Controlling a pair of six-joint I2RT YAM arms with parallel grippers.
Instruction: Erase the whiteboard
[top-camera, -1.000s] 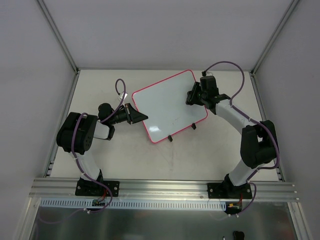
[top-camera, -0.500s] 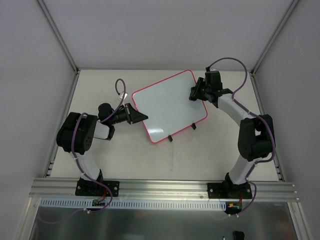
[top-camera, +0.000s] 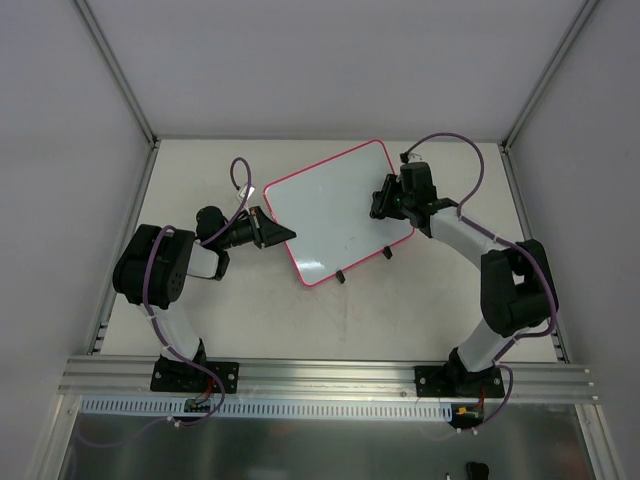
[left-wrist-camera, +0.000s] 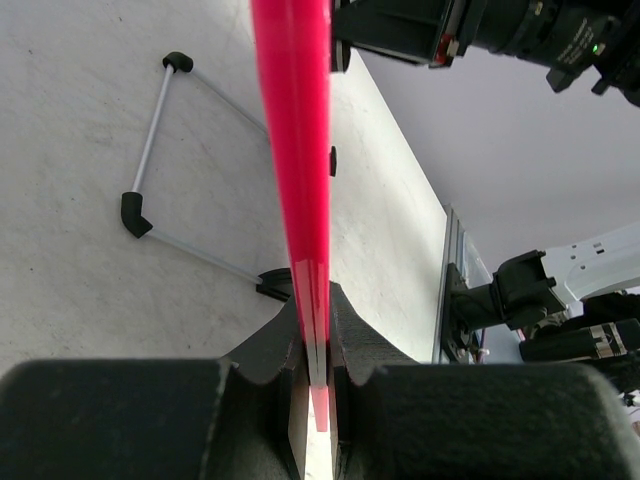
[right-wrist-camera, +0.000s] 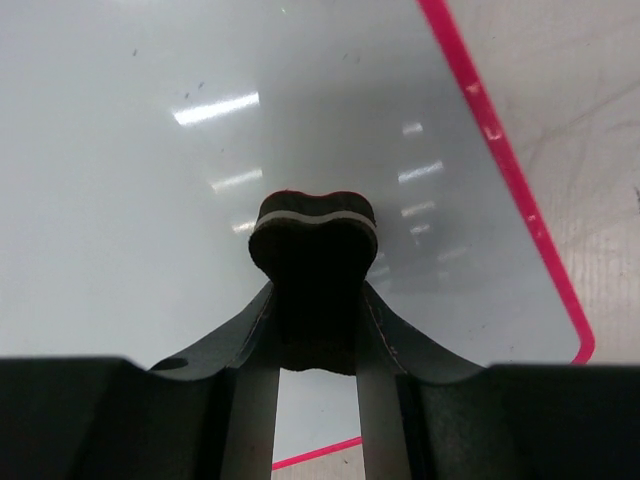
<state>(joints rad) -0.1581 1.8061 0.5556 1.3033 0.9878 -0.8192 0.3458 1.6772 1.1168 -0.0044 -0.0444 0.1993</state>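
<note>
The whiteboard, white with a thin pink-red frame, lies tilted on the table, with two small black clips on its near edge. My left gripper is shut on its left edge. In the left wrist view the pink edge runs between my fingers. My right gripper is over the board's right part, shut on a dark eraser that presses on the white surface. The board looks almost clean, with only faint specks.
A thin wire leg with black ends shows under the board in the left wrist view. White walls close the table at the back and sides. An aluminium rail runs along the near edge by the arm bases.
My right gripper with the eraser slid toward the board's far right corner, then back down and left. The left gripper and the board have stayed put.
</note>
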